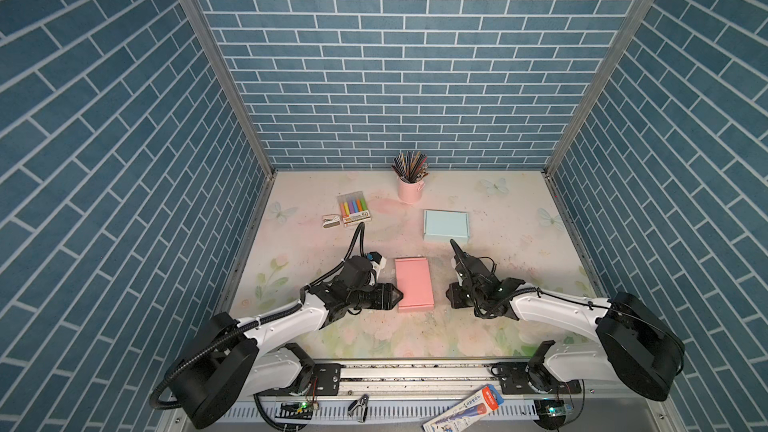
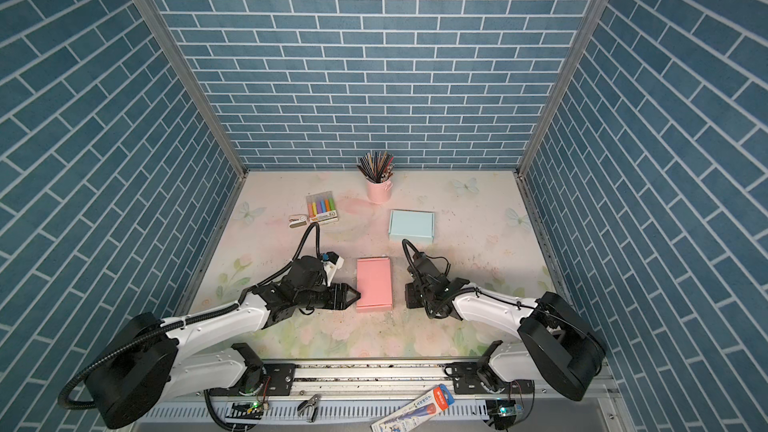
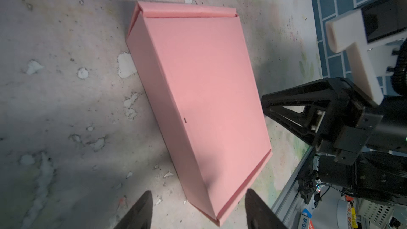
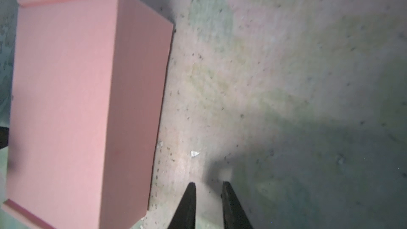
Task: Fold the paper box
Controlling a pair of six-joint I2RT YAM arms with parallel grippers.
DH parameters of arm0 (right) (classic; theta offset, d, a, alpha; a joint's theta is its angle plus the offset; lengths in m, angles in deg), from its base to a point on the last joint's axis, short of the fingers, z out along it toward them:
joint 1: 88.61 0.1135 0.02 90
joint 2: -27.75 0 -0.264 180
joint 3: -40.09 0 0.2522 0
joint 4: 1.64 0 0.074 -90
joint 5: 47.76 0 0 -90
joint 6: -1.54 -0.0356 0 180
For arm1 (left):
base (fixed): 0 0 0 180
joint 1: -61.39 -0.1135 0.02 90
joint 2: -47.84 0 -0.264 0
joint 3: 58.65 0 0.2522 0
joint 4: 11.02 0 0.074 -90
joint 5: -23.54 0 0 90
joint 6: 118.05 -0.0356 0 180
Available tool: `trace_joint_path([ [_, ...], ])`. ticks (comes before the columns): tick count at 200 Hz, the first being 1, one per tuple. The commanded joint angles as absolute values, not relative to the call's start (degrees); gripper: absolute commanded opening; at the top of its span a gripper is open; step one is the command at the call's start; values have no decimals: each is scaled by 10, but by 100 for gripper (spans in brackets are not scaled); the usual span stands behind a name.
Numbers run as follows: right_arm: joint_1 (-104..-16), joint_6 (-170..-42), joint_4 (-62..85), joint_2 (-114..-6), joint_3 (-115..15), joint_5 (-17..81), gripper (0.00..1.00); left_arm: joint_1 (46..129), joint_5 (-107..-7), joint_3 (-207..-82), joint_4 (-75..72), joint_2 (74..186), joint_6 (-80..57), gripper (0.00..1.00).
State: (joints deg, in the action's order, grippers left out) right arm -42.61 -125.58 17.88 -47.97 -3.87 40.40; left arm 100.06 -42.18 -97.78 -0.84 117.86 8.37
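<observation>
Gaping left hand (image 3: pixel 198 191), empty, beside pink box (image 3: pixel 198 84)

High above the front edge of the desk (image 1: pixel 519 209) in both top views, looking steeply down and toward the back wall (image 1: pixel 415 76), taking in nearly the same whole scene. From the left wrist, close over the pink paper box (image 3: pixel 198 95), looking rightward across it. From the right wrist, equally close, looking down alongside its opposite flank. Shared by all four: box and surrounding desk.
</observation>
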Motion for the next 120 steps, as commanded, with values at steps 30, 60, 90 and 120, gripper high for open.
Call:
trace_joint_path([
  [30, -469, -1198, 149, -529, -87, 384, 21, 958, -396, -1038, -26, 1245, 44, 66],
  [60, -475, -1184, 133, -570, -117, 374, 20, 942, -384, -1068, -40, 1284, 38, 65],
  [90, -479, -1173, 120, -603, -138, 366, 19, 941, -375, -1089, -54, 1314, 40, 63],
  [120, -480, -1165, 112, -633, -160, 360, 18, 941, -367, -1093, -72, 1333, 45, 61],
])
